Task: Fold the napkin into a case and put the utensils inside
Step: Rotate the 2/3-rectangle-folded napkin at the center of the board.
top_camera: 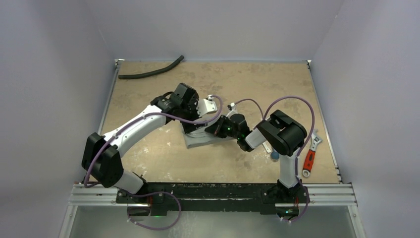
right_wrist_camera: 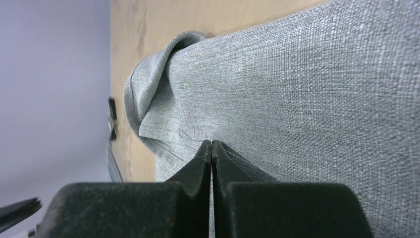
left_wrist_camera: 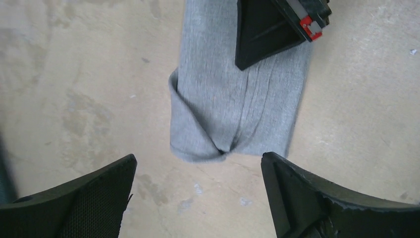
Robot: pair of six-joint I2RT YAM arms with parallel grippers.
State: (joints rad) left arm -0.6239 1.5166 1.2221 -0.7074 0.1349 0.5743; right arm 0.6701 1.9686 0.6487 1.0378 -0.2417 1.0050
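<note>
Napkin (left_wrist_camera: 233, 109), folded to a grey oblong, lies flat at the middle of the desk (left_wrist_camera: 74, 74). Left tool (left_wrist_camera: 198, 166): fingers wide apart, just off the cloth's folded short end, holding nothing. Right tool (right_wrist_camera: 212, 145): fingers together, tips set on the cloth's top face.

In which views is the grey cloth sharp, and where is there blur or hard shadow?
Top view: soft even light, no hard shadow; the cloth is mostly hidden. Left wrist view: cloth sharp, left hand dark. Right wrist view: weave crisp nearby, table behind soft.
</note>
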